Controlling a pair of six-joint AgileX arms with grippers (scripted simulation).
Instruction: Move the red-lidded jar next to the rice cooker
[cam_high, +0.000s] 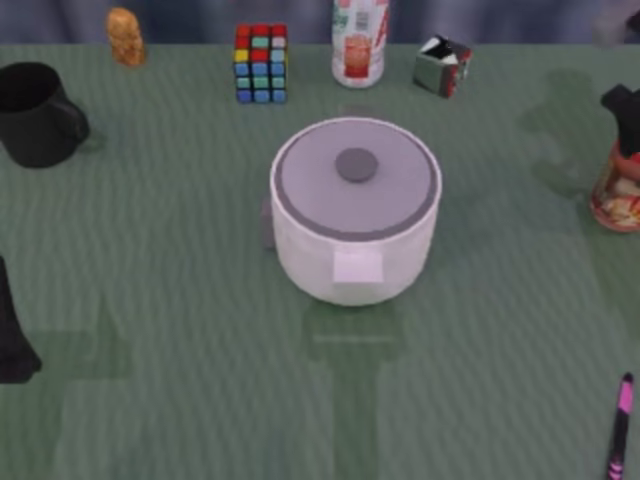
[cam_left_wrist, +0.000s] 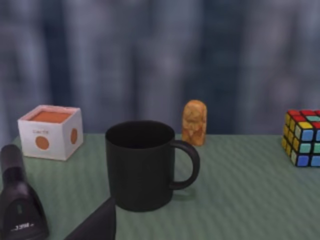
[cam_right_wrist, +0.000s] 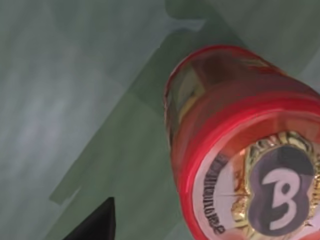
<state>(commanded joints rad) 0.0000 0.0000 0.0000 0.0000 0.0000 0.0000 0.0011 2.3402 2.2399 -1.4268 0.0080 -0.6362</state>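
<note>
The rice cooker (cam_high: 355, 210) is a big white pot with a grey lid and knob, standing mid-table. The red-lidded jar (cam_high: 614, 200) stands at the table's right edge, well apart from the cooker. My right gripper (cam_high: 628, 135) hangs directly over the jar and hides its lid from above. In the right wrist view the jar (cam_right_wrist: 235, 145) fills much of the picture's right half, its red-rimmed lid close to the camera. One dark fingertip (cam_right_wrist: 100, 222) stays off to the side, clear of the jar, so the gripper is open. My left gripper (cam_high: 12, 345) is parked at the left edge, open.
Along the back stand an orange figurine (cam_high: 126, 36), a colour cube (cam_high: 260, 63), a white bottle (cam_high: 358, 40) and a small black-and-white box (cam_high: 443, 65). A black mug (cam_high: 38, 112) sits at the left. A pink-and-black pen (cam_high: 620, 425) lies at the front right.
</note>
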